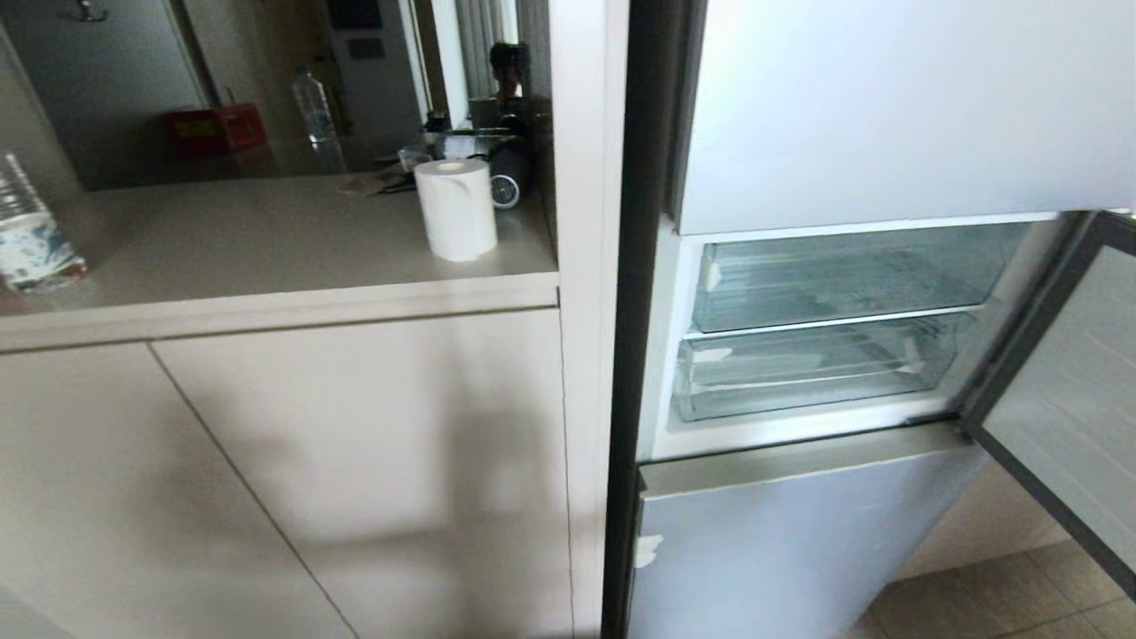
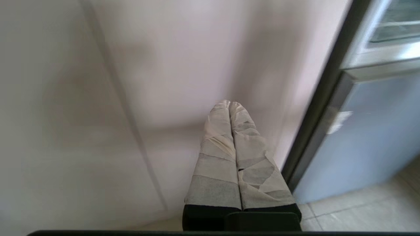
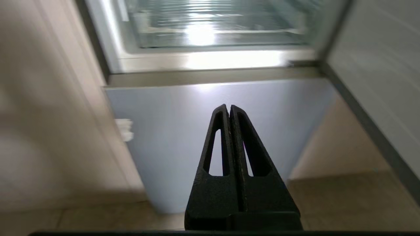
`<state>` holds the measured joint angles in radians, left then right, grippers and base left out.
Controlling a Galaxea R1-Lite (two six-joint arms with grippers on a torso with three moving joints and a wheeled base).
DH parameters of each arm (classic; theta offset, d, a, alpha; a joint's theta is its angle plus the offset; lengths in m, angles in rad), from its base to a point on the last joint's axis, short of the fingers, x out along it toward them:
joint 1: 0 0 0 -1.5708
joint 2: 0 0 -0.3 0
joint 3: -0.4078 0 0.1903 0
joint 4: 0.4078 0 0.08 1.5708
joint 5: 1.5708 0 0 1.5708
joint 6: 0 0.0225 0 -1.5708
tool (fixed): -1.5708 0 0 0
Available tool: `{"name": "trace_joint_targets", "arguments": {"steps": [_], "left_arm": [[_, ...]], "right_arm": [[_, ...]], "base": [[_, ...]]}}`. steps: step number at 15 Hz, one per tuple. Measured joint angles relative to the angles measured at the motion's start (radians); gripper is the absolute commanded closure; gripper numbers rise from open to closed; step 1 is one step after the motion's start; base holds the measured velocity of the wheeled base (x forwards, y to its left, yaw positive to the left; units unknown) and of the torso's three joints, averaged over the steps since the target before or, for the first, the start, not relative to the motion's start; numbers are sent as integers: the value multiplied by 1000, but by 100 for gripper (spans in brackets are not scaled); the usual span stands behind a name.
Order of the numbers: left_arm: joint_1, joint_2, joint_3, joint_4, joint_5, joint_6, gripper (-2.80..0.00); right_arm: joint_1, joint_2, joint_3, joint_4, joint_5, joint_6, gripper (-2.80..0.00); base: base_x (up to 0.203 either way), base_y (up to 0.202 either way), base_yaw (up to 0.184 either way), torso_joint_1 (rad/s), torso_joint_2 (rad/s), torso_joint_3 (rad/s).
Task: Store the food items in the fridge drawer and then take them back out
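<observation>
Grippers, left gripper (image 2: 229, 104) and right gripper (image 3: 228, 107), apparently parked, fingers pressed together.

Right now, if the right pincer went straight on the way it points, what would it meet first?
Probably the closed lower fridge door: the shut right pincer aims at its pale blue front, below the clear drawers. Depth is hard to judge.

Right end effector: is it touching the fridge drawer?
Apart. In the right wrist view the shut right end effector points at the lower door, well short of the fridge drawer.
</observation>
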<state>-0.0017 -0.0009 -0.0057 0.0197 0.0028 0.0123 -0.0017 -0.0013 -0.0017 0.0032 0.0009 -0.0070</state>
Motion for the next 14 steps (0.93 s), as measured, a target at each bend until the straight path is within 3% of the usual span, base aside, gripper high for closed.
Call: {"name": "trace_joint_targets", "arguments": {"steps": [3,10,14], "left_arm": [[0,0,0,0,0,0,0],[0,0,0,0,0,0,0],[0,0,0,0,0,0,0]], "right_arm": [[0,0,0,0,1,0,0],[0,0,-2,3,12,-42,0],[1,93,-102,30,36,-50,0]], "base": [[1,-5,118,5,1,3],[0,0,0,0,0,0],[0,0,0,0,0,0]]}}
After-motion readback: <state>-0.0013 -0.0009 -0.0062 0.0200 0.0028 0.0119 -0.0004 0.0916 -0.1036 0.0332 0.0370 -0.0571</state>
